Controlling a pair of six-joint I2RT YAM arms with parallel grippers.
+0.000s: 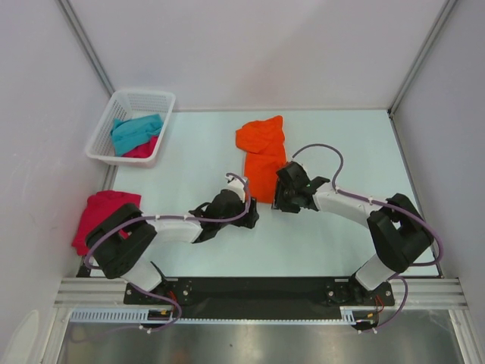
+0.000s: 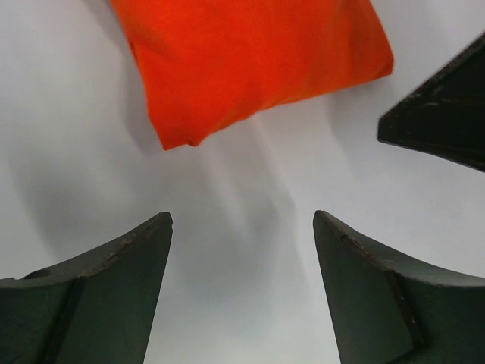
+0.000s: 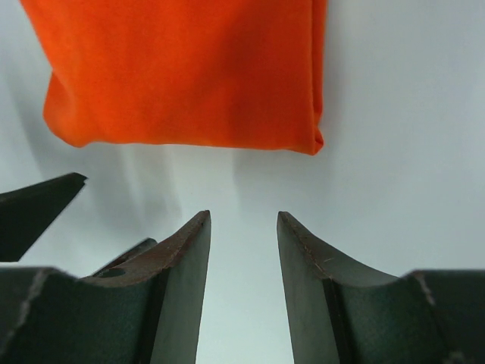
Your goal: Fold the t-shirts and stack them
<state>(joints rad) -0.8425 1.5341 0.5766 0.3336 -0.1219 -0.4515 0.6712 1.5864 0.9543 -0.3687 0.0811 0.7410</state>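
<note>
A bright orange t-shirt (image 1: 261, 155) lies partly folded in the middle of the table, its near edge showing in the left wrist view (image 2: 250, 61) and the right wrist view (image 3: 182, 68). My left gripper (image 2: 242, 218) (image 1: 251, 209) is open and empty over bare table just short of the shirt's near left corner. My right gripper (image 3: 243, 214) (image 1: 281, 194) is open too, nothing between its fingers, just short of the near right corner. A teal t-shirt (image 1: 136, 130) and a pink one (image 1: 145, 149) lie in the basket. A crimson t-shirt (image 1: 102, 212) sits at the table's left edge.
The white lattice basket (image 1: 144, 98) stands at the far left corner. White walls close in the table on three sides. The two grippers are close together: the right one's finger (image 2: 447, 114) shows in the left wrist view, the left one's finger (image 3: 38, 205) in the right wrist view.
</note>
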